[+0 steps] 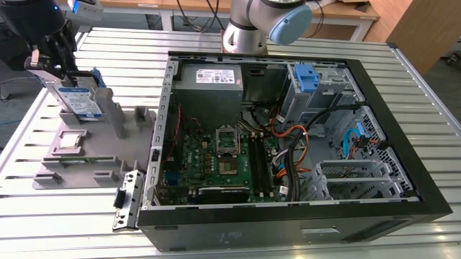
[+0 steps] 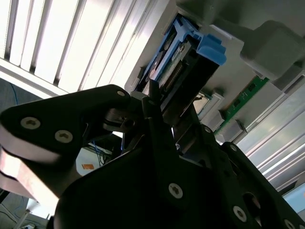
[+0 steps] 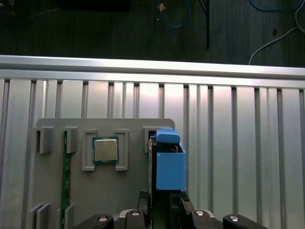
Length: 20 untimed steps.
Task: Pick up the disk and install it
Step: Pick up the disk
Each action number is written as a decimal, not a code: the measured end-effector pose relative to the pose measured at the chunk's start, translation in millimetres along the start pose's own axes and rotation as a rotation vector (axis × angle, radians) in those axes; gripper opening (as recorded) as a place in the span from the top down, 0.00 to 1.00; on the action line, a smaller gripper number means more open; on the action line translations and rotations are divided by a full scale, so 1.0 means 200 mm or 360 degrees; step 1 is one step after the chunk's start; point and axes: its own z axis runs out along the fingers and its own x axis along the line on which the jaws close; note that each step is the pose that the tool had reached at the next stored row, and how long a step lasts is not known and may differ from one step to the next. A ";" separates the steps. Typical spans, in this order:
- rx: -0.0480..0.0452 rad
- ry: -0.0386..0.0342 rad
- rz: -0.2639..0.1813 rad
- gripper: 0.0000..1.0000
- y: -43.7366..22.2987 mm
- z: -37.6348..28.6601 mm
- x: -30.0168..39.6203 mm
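Disk point(image 1: 78, 100), silver with a blue bracket, stands on edge in a slot of the grey fixture point(image 1: 86, 156) at the exterior view's left, well apart from the open computer case point(image 1: 288, 229). The gripper point(image 1: 66, 81) sits over its upper end, jaws drawn narrow and, by the second wrist view, pinching the disk. I judge this the pick-up step, with the install not yet done. Lifting calls for a straight pull along the slot. A processor chip point(image 3: 105, 150) lies near. All rests on a slatted aluminium table point(image 1: 65, 232); wooden furniture point(image 1: 421, 27) stands beyond.
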 end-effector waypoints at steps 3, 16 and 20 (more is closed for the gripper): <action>0.0001 0.0000 0.0000 0.65 0.000 -0.003 0.000; 0.0000 0.0000 0.0000 0.64 0.001 -0.011 -0.001; 0.0000 0.0000 0.0000 0.57 0.000 0.000 0.000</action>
